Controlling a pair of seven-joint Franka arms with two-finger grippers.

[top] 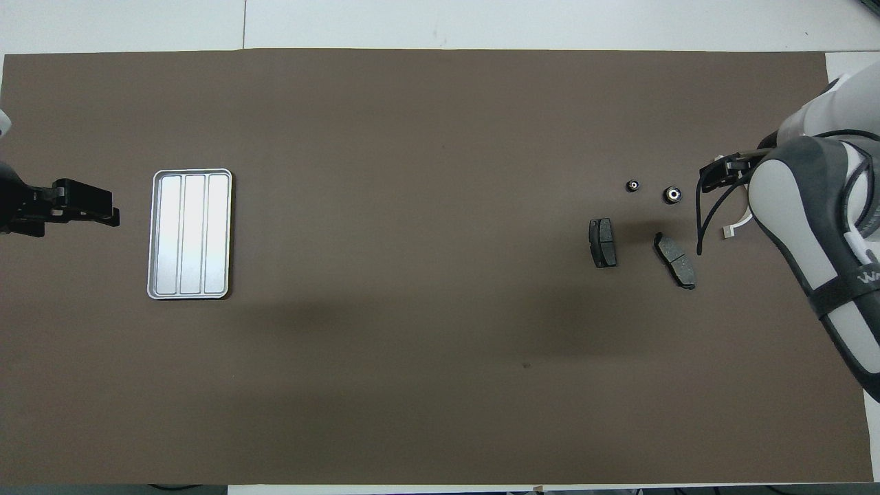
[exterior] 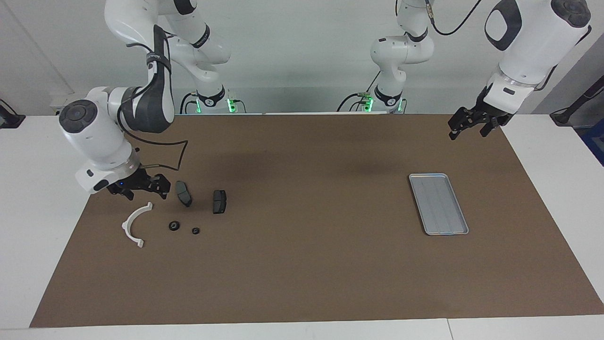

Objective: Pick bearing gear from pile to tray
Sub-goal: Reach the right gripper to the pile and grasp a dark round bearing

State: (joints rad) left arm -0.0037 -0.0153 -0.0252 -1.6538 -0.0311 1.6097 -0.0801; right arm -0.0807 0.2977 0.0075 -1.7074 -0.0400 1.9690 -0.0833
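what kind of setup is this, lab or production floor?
Looks like a robotics lab bench, not a line: two Franka arms, right gripper and left gripper, over a brown mat, with a few loose parts and one small tray staged.
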